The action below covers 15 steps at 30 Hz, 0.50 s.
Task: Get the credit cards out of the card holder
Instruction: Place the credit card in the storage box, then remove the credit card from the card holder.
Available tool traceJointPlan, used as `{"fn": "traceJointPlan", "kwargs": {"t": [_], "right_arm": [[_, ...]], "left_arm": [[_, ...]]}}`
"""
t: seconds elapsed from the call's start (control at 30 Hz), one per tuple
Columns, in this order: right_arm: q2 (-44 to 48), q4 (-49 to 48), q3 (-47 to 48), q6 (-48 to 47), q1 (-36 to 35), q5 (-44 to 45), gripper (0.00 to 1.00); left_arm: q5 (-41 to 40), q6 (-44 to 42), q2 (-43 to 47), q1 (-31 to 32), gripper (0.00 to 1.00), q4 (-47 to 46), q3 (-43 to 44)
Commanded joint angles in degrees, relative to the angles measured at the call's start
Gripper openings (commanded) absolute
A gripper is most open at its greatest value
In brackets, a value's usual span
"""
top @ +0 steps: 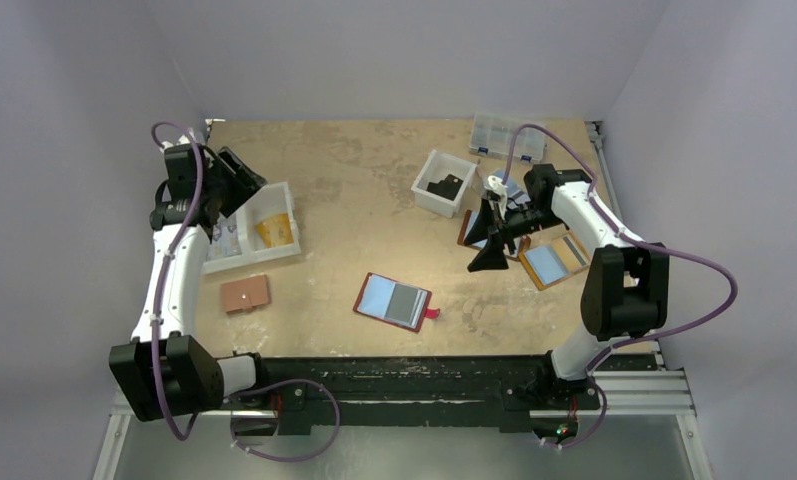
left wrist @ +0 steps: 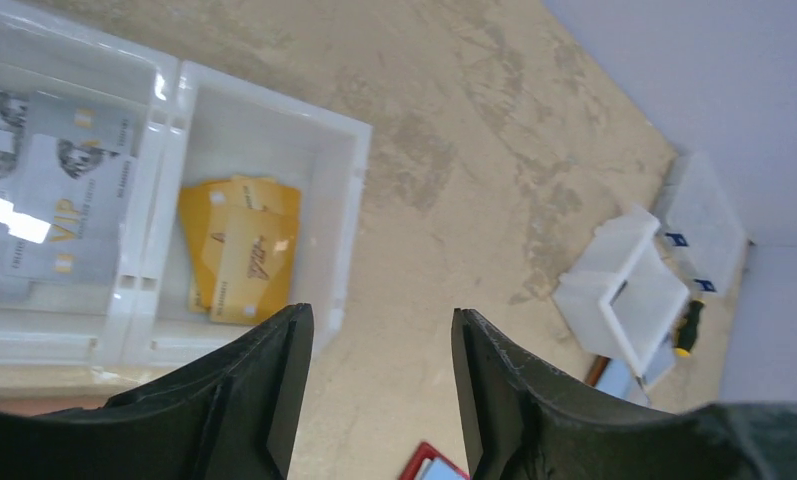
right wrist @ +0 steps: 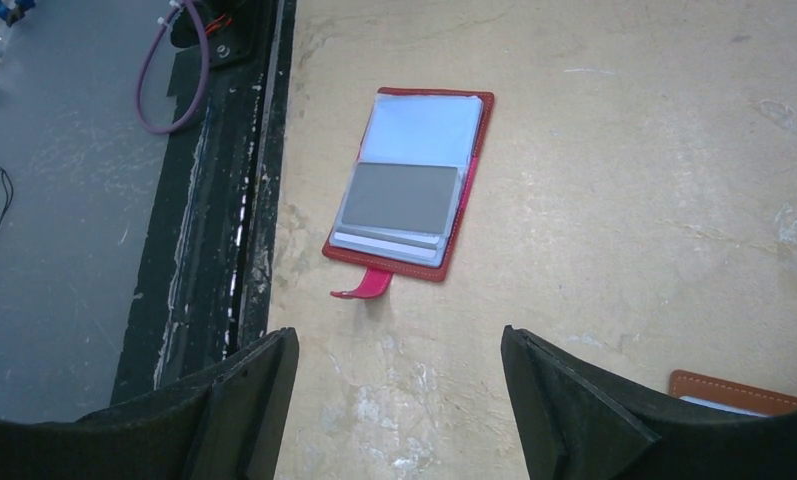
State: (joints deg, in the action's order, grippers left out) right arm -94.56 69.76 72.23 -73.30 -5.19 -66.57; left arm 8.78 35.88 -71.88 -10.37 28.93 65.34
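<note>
The dark red card holder [top: 368, 282] lies open on the table near the front middle, its red-pink strap tab [top: 433, 313] pointing right. In its sleeves sit a light blue card [top: 379, 294] and a grey card [top: 408, 304]. The right wrist view shows the holder [right wrist: 480, 130], blue card [right wrist: 424, 128], grey card [right wrist: 402, 197] and tab [right wrist: 364, 287] ahead of my right gripper [right wrist: 399, 337], which is open and empty. That gripper [top: 489, 260] hovers right of and beyond the holder. My left gripper [top: 246, 185] is open and empty above the white tray; in its wrist view [left wrist: 381, 313] a holder corner [left wrist: 426, 464] shows.
A white divided tray [top: 292, 215] at the left holds yellow cards [left wrist: 239, 245] and grey VIP cards [left wrist: 64, 190]. A small tan holder [top: 245, 294] lies in front of it. A white bin [top: 426, 190], a clear box [top: 507, 137] and brown fold-out holders [top: 556, 260] are at the right. A black rail [top: 394, 375] edges the front.
</note>
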Motion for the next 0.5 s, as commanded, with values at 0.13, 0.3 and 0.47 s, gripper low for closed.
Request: {"fn": "traceJointPlan", "kwargs": {"t": [0.13, 0.3, 0.47], "right_arm": [[1.2, 1.5, -0.2, 1.9, 0.2, 2.7, 0.81], [2.2, -4.9, -1.8, 8.1, 0.2, 4.9, 0.82], [2.5, -9.1, -2.8, 12.2, 0.2, 7.0, 0.82]], "left_arm": [[2.6, 12.3, 3.8, 5.6, 0.79, 6.0, 5.8], [1.9, 17.9, 3.6, 9.3, 0.86, 10.6, 10.3], [2.5, 21.0, 1.4, 12.8, 0.87, 16.1, 17.9]]}}
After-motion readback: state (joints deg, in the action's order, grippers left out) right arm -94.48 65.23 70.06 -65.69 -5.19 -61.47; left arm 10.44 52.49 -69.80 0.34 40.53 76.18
